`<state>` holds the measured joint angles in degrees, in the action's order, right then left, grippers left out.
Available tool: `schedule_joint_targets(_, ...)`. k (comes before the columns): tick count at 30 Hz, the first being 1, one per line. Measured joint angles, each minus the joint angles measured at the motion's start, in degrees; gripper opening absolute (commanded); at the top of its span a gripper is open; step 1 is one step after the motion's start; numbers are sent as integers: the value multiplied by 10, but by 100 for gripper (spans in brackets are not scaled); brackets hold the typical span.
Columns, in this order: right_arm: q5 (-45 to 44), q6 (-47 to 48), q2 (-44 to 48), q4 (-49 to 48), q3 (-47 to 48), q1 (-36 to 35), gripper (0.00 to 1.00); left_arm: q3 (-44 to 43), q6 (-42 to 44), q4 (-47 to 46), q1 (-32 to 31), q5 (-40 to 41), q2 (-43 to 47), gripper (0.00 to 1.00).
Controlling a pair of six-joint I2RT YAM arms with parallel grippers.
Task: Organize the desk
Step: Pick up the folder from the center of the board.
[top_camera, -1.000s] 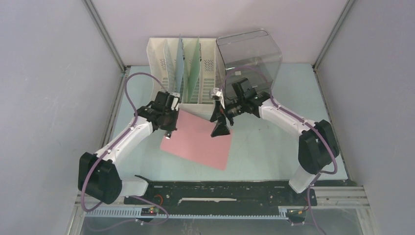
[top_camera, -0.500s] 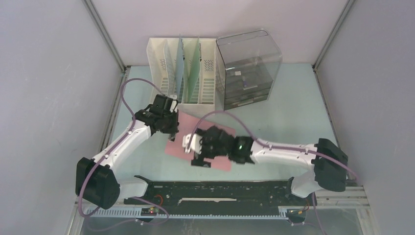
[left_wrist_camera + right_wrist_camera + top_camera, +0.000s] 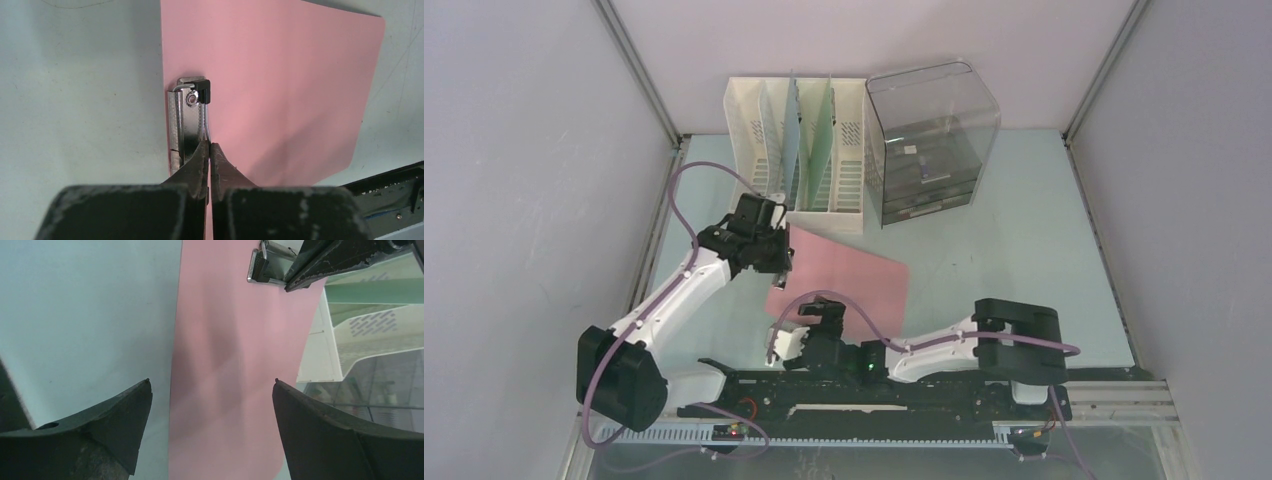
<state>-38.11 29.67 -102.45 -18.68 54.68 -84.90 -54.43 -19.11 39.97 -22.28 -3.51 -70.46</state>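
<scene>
Your left gripper (image 3: 209,150), fingers pinched together on the metal clip (image 3: 186,117), holds the pink clipboard (image 3: 280,85). Your right gripper (image 3: 211,385) gapes empty at the board's near edge. The desk (image 3: 1024,230) spreads beneath both. Likely step: filing. Next, close the right gripper on the board's near edge and let go with the left.

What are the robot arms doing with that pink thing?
They are tidying the desk. The left gripper is shut on the metal clip of a pink clipboard, which lies just in front of the white file rack. The right gripper is wide open and low by the clipboard's near edge, holding nothing. Green boards already stand in the rack, so the pink one probably goes there too.
</scene>
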Motion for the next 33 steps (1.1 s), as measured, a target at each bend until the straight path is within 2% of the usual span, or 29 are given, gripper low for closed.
schedule_joint_targets(5, -69, 56, -60, -62, 0, -10, 71, 0, 0, 0, 0, 0, 2, 0)
schedule_joint_targets(7, -88, 75, -85, -69, 0, -10, 53, 0, 0, 0, 0, 0, 2, 0)
schedule_joint_targets(10, -97, 88, -94, -67, -2, -14, 20, 0, 0, 0, 0, 0, 2, 0)
schedule_joint_targets(12, -109, 93, -94, -71, -2, -18, 2, 0, 1, 0, 0, 3, 2, 0)
schedule_joint_targets(16, -117, 102, -92, -73, -2, -24, 0, 0, 0, 0, -1, 1, 4, 2)
schedule_joint_targets(21, -118, 107, -87, -75, -2, -25, 0, 0, -6, 0, 0, 3, 23, 18)
schedule_joint_targets(24, -117, 105, -73, -72, -2, -25, 0, 0, -17, 0, 0, 5, 64, 36)
schedule_joint_targets(29, -104, 92, -13, -63, -2, -24, 0, 0, -42, 2, -1, 24, 156, 79)
schedule_joint_targets(30, -99, 86, 4, -59, -2, -21, 0, 0, -51, 1, -1, 33, 183, 85)
schedule_joint_targets(31, -94, 79, 18, -56, -2, -20, 0, 0, -54, 0, -1, 38, 208, 96)
schedule_joint_targets(33, -79, 60, 53, -47, -2, -15, 0, 5, -72, -13, -1, 51, 270, 100)
